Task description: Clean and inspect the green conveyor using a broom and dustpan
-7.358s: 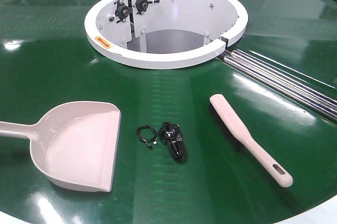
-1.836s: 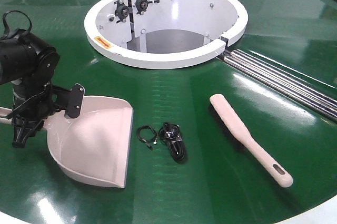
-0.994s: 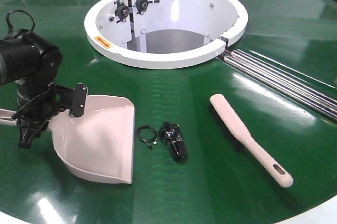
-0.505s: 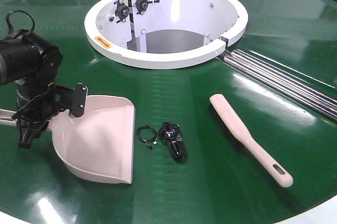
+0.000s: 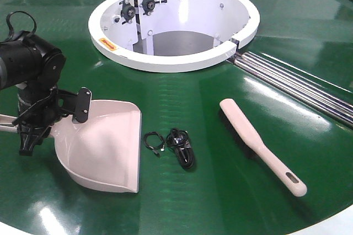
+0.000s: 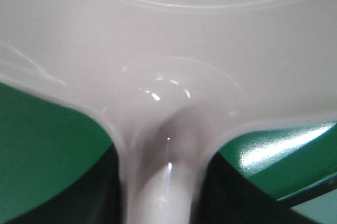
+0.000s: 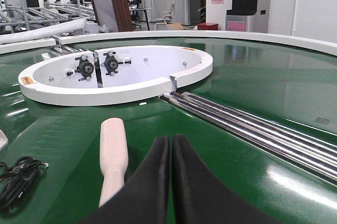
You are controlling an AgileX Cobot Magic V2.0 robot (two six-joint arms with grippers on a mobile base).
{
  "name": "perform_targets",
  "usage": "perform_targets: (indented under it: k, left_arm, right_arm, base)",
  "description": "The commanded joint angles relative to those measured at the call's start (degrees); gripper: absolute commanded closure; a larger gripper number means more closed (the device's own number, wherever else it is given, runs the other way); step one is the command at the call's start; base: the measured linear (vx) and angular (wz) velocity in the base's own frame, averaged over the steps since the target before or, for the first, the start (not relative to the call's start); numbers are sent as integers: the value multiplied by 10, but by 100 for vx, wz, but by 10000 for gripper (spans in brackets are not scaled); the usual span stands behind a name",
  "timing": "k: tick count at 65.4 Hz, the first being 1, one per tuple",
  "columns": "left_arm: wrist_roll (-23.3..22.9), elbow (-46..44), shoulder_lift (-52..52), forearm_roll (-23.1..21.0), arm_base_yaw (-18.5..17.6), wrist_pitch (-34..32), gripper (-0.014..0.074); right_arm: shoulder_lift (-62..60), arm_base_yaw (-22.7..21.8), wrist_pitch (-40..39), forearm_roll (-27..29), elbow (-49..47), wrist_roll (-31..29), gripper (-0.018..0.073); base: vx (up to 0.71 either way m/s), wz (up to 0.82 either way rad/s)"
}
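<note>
Right end effector [image 7: 170, 142] pressed together, empty; broom [image 7: 113, 150] located just ahead-left, long axis aimed at hub [image 7: 105, 95]; left end effector [image 5: 47, 124] clamped on dustpan [image 5: 105, 147].

Bright overhead glare on green conveyor [image 5: 220, 191], left wrist view blurred

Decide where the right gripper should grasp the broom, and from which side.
Grip the broom by its narrow handle, just short of the slotted end. It lies flat on the green conveyor, so come from above, jaws across its width. The right gripper is shut; open it first.
</note>
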Motion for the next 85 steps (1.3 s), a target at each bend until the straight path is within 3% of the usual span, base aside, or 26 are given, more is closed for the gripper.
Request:
perform_targets:
  k: [1, 61, 73, 85]
  left_arm:
    - [-6, -16, -28, 10, -3, 21, 603]
    - [-6, -16, -28, 10, -3, 21, 603]
    - [-6, -16, -28, 10, -3, 21, 603]
    - [-6, -16, -28, 10, -3, 21, 603]
  right_arm:
    - [-6, -4, -41, -4, 2, -1, 568]
    - [-6, -4, -41, -4, 1, -1, 568]
    - [-3, -4, -103, 6, -21, -7, 568]
    - [78, -4, -23, 8, -113, 3, 568]
  base:
    - [0, 0]
    - [0, 0]
    - [0, 0]
    - [0, 0]
